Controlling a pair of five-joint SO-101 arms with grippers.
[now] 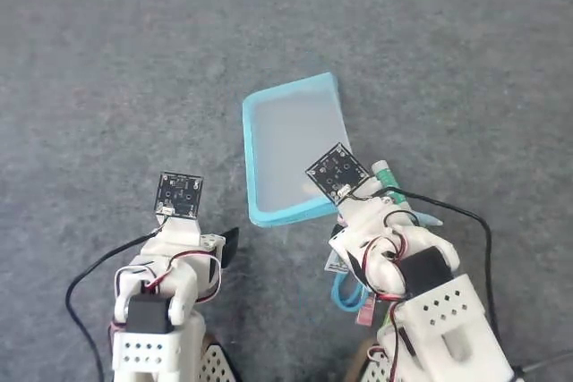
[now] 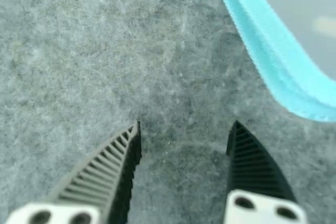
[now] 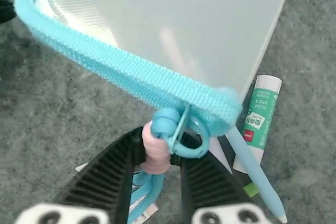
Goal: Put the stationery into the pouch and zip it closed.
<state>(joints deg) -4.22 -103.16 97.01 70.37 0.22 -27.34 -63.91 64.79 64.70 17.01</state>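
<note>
Right fingers (image 3: 107,174) around zipper pull (image 3: 181,131)

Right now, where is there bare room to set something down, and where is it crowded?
Bare felt lies beyond the pouch and along its left, including under the open left hand. Crowded: the pouch's near right corner, where the right hand grips the zipper pull beside the glue stick and pen.

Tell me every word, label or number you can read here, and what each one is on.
Glue stick: white lettering and a red badge along its green label, small and sideways, not safely readable.
Paper tag under the right gripper: print too small to read.
Pouch: no writing seen.
Zip pull between the gripper's fingers: no writing seen.
</note>
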